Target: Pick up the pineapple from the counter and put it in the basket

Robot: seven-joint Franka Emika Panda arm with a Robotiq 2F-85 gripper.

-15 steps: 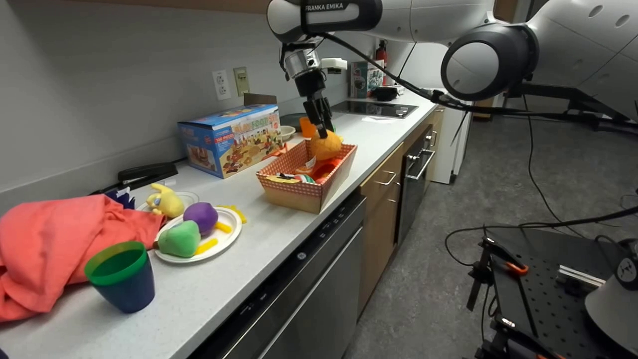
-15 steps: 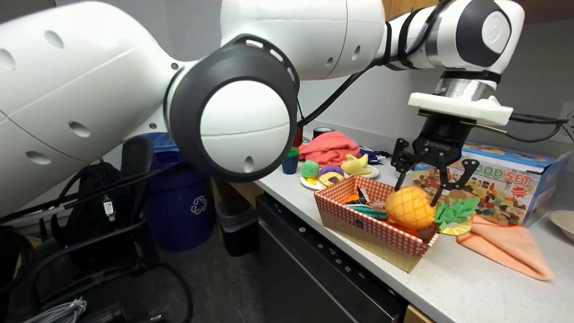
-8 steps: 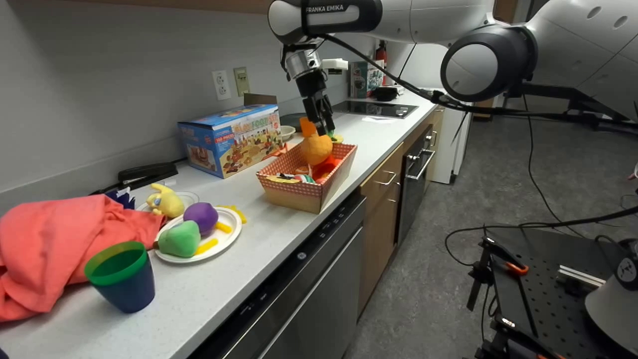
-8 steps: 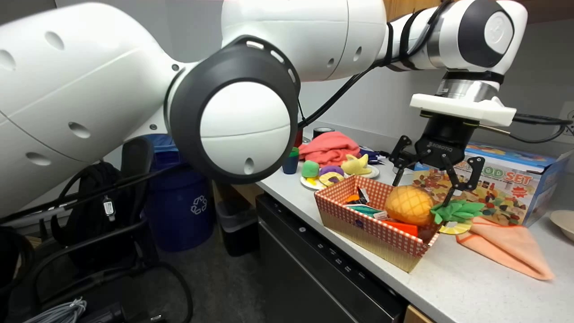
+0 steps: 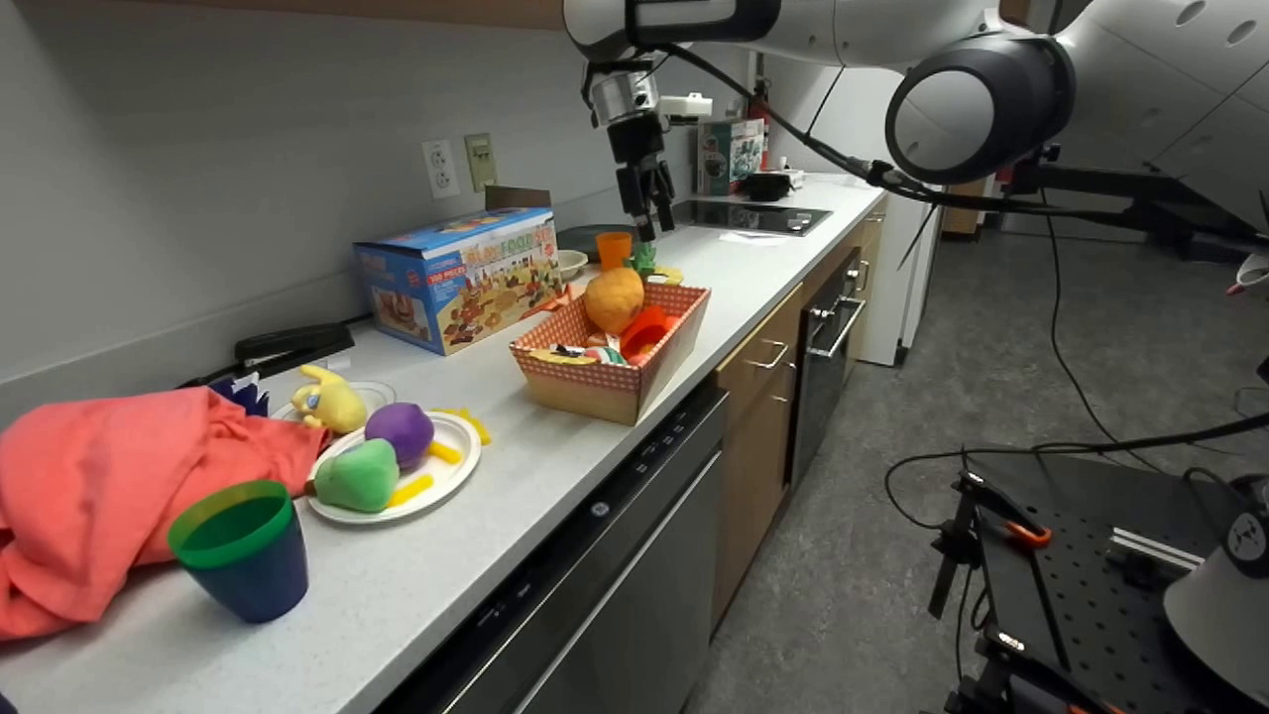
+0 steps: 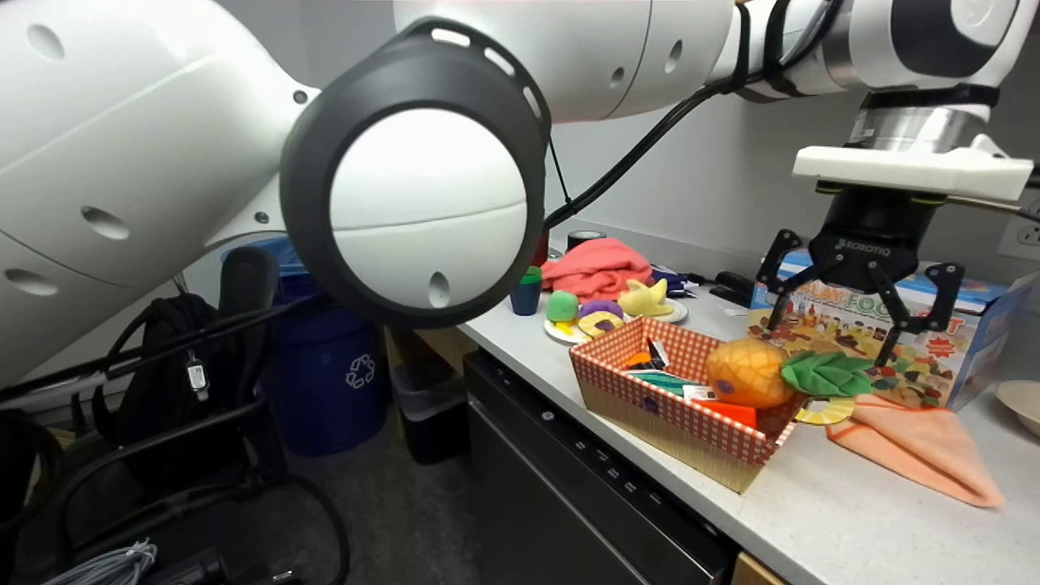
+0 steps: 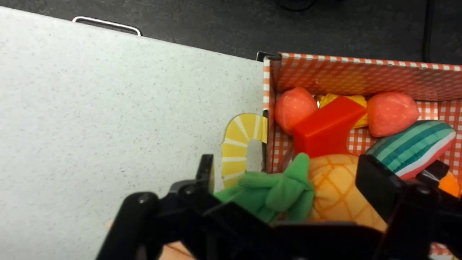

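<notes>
In an exterior view, the pineapple (image 5: pixel 614 299) rests in the basket (image 5: pixel 575 389), at the corner of its far end toward the back edge of the counter (image 5: pixel 397 575); the round body rises above the rim and the leaves (image 5: pixel 643 260) lean over the end wall. The gripper (image 5: pixel 655 230) hangs just above those leaves, turned so that its spread is hard to judge. This view alone takes in the cooktop (image 5: pixel 749 217), toward the counter's far end. In an exterior view the spread is plain: the fingers (image 6: pixel 890 343) stand wide apart, above and clear of the pineapple's body, in front of the food box (image 6: pixel 829 322). Only here does a blue bin (image 6: pixel 329 357) show, past the counter's front edge. The wrist view looks down past both fingers and shows clearly two speckled red fruits (image 7: pixel 392 113) along the basket's front wall, with a red block (image 7: pixel 326 124) and a watermelon slice (image 7: pixel 415 146) nearby. There the pineapple looks plush, yellow-orange under a darker diamond lattice, its green leaves crossing the basket's short edge beside a yellow slice (image 7: pixel 234 155).
</notes>
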